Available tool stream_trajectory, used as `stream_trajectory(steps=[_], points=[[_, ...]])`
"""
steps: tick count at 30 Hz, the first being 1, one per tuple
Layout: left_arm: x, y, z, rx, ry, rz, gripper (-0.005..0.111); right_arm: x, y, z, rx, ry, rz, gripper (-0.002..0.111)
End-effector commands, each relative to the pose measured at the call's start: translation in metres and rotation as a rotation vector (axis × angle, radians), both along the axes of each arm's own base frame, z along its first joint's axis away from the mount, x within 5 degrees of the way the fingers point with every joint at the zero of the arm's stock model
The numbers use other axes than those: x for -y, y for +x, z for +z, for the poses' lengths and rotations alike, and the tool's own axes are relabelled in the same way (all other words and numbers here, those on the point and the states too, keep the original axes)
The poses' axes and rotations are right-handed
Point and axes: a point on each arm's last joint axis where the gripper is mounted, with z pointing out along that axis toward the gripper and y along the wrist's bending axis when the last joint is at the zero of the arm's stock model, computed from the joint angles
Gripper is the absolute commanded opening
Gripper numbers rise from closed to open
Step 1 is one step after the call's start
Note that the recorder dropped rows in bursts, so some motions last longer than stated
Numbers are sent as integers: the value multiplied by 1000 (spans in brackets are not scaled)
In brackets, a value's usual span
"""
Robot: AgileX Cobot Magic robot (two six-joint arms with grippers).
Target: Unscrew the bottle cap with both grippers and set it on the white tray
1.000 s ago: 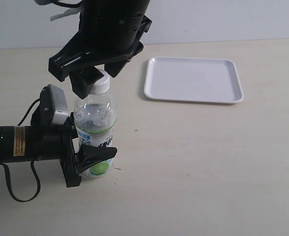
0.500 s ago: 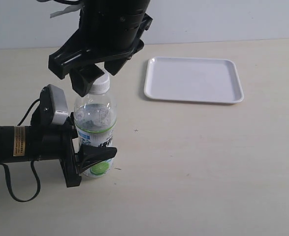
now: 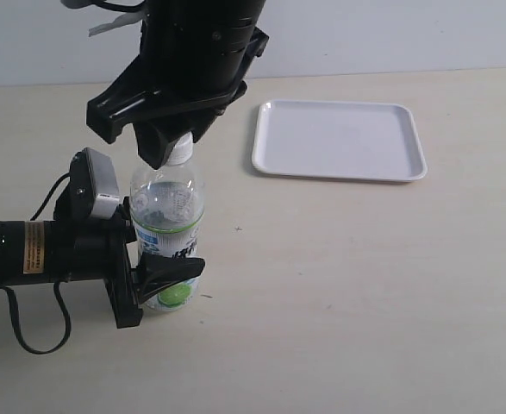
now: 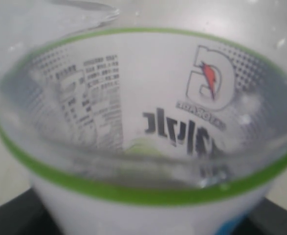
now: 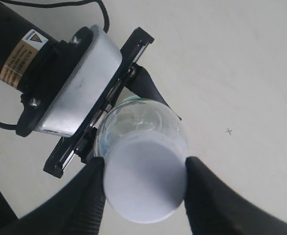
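The clear bottle with its white, blue and green label stands upright on the table. My left gripper reaches in sideways and is shut on the bottle's lower body; the label fills the left wrist view. From above, my right gripper comes down over the white bottle cap. Seen from the right wrist, the two black fingers press against opposite sides of the cap, which sits on the bottle's neck. The white tray lies bare at the back right.
The left arm's black body and grey camera block lie along the table at the left, with a black cable looped in front. Bare table stretches between the bottle and the tray.
My right gripper's fingers have closed in from either side onto the bottle cap. The left gripper and the bottle have not moved.
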Motion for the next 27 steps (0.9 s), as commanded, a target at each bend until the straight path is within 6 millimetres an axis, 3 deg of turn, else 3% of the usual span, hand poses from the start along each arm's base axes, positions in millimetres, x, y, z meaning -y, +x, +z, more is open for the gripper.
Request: stream_trajectory(steps=[1, 2, 22, 27], points=[[3, 0, 4, 14, -24, -3, 0, 1, -2, 3, 21, -6, 29, 5], [3, 0, 4, 14, -24, -3, 0, 1, -2, 3, 37, -14, 75, 0], [3, 0, 4, 12, -25, -2, 0, 1, -2, 3, 451, -225, 1239, 0], [3, 0, 4, 12, -25, -2, 0, 1, -2, 3, 510, -250, 1404, 0]])
